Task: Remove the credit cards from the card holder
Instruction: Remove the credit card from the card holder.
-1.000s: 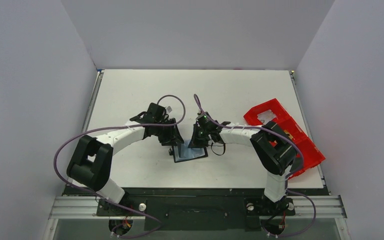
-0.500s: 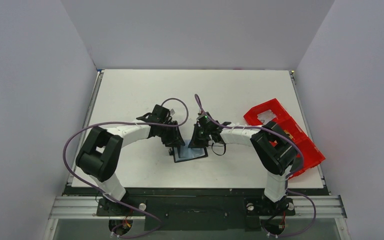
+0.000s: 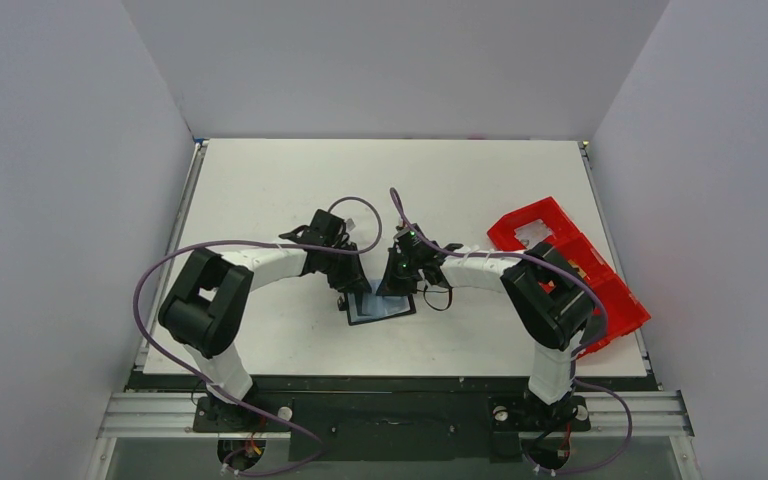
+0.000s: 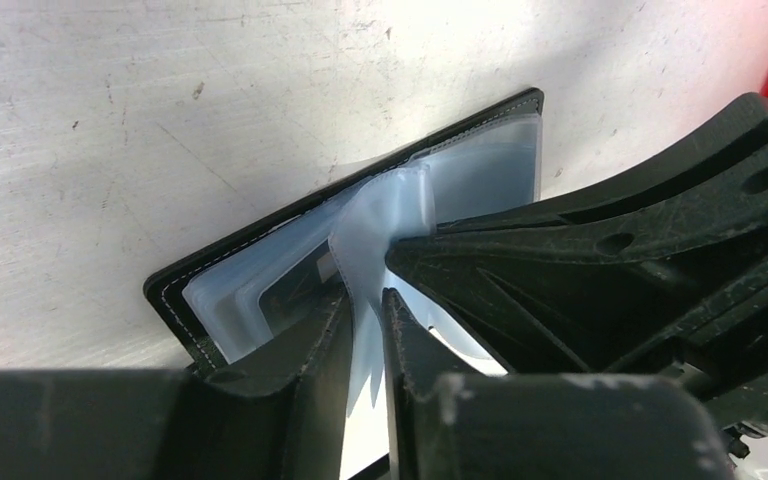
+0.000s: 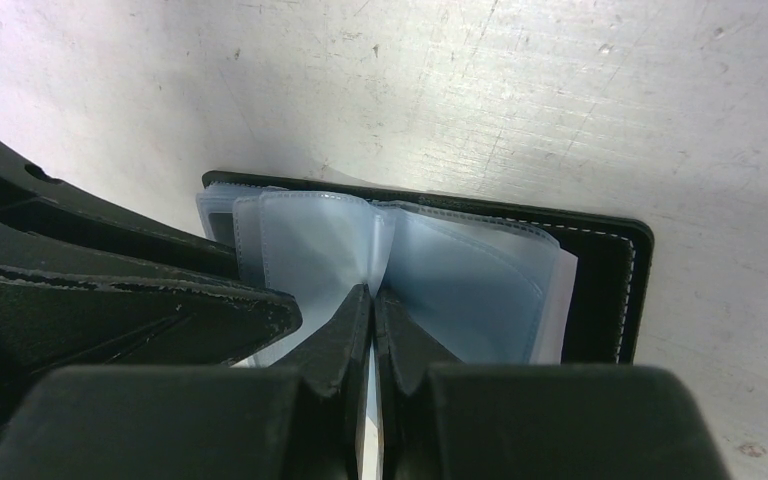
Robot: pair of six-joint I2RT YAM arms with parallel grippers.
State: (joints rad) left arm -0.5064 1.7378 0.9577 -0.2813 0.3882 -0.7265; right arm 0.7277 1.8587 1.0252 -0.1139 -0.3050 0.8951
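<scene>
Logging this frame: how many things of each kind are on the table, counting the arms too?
black folding card holder with clear bluish plastic sleeves: 1
red plastic compartment tray: 1
robot arms, each ending in a two-finger gripper: 2 (left gripper, right gripper)
Total: 4

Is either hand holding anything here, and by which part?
The right hand pinches a clear sleeve of the card holder by its raised edge. The left hand straddles a sleeve too; whether it grips cannot be told.
</scene>
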